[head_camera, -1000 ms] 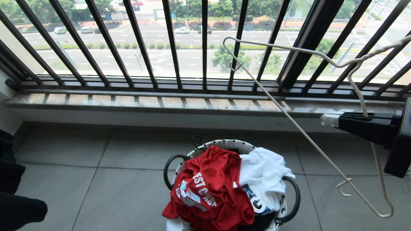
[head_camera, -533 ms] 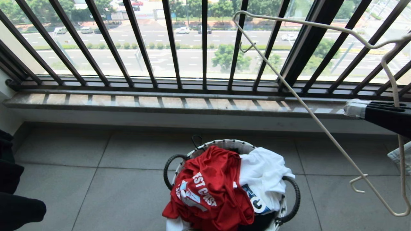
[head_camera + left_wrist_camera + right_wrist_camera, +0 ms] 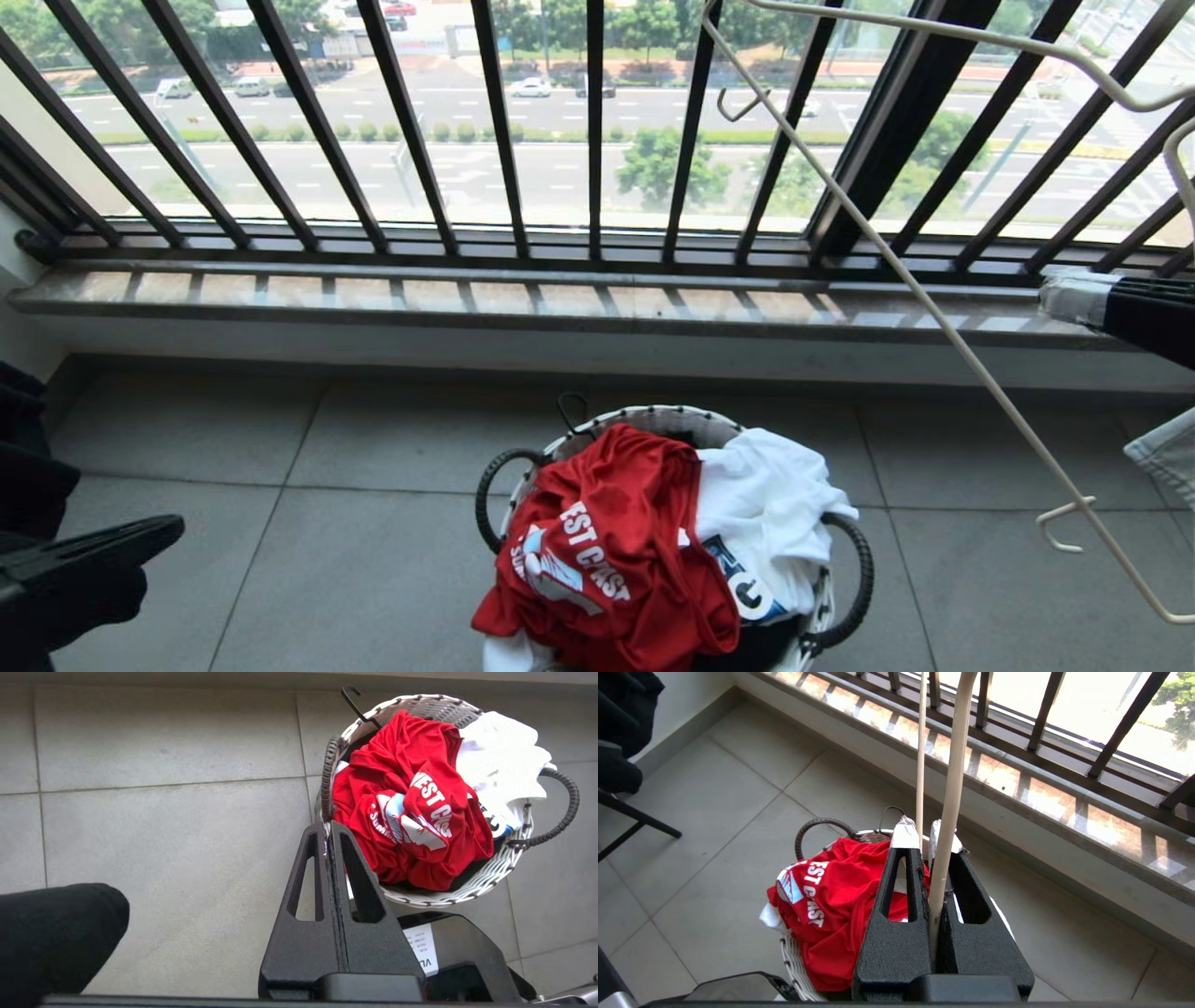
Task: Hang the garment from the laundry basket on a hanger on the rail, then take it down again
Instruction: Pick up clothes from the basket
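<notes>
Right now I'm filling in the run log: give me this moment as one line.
right gripper: shut on hanger, raised | left gripper: shut, empty, beside laundry basket | garment: in basket

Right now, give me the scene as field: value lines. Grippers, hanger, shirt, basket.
right gripper: shut on the hanger, at the right edge of the head view, raised near the window bars
hanger: cream wire, tilted, in the air, clear of the basket
left gripper: shut, empty, low at the left of the head view
garment: red T-shirt, crumpled on top of the basket, draped over its near rim
laundry basket: on the tiled floor, also holds a white T-shirt
rail: not in view
</notes>
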{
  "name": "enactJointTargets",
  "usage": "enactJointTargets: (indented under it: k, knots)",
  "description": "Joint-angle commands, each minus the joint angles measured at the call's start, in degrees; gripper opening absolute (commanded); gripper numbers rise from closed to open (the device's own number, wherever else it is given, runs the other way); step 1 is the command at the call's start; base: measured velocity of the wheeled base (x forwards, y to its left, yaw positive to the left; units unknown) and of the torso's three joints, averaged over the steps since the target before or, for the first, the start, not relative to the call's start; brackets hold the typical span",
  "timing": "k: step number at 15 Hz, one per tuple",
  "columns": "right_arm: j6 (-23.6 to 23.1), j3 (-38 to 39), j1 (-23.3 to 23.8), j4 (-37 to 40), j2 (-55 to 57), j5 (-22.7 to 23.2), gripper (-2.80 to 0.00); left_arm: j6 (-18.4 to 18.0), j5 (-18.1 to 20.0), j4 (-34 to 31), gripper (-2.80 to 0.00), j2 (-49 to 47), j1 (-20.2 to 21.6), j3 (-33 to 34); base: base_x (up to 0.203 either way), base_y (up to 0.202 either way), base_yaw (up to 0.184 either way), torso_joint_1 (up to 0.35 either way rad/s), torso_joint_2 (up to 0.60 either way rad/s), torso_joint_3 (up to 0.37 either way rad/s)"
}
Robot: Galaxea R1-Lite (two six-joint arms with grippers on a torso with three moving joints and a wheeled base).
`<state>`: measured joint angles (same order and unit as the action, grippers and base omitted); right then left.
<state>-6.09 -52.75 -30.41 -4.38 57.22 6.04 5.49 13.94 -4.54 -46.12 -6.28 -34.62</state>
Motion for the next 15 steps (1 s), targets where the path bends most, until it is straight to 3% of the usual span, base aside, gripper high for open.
enactJointTargets:
  k: [1, 5, 8, 11, 13, 15]
  knots:
    - [-0.05, 0.24, 1.91, -0.02, 0.30, 0.10, -2.80, -0.03, -0.23, -1.45, -2.80, -22.81, -7.43, -9.04, 0.000, 0.000, 0.000, 0.000, 0.00, 0.000]
    - [0.02, 0.28, 3.43, -0.11, 2.72, 0.20, -2.80, -0.04, -1.06, -5.10, -2.80, -47.05, -17.49, -24.90, 0.000, 0.000, 0.000, 0.000, 0.00, 0.000]
    - [0.02, 0.19, 3.75, -0.11, 3.84, 0.20, -2.80, -0.07, -1.32, -7.16, -2.80, -57.88, -24.32, -33.66, 0.000, 0.000, 0.000, 0.000, 0.00, 0.000]
    - [-0.05, 0.14, 4.60, -0.11, 3.74, 0.18, -2.80, -0.02, -1.79, -7.72, -2.80, -62.77, -27.81, -38.88, 0.000, 0.000, 0.000, 0.000, 0.00, 0.000]
    - [-0.05, 0.01, 5.32, -0.15, 3.69, 0.20, -2.80, 0.11, -5.79, -7.84, -2.80, -63.41, -29.43, -39.71, 0.000, 0.000, 0.000, 0.000, 0.00, 0.000]
    - [-0.06, 0.01, 5.54, -0.19, 3.95, 0.20, -2.80, 0.08, -6.72, -7.74, -2.80, -63.76, -29.84, -39.64, 0.000, 0.000, 0.000, 0.000, 0.00, 0.000]
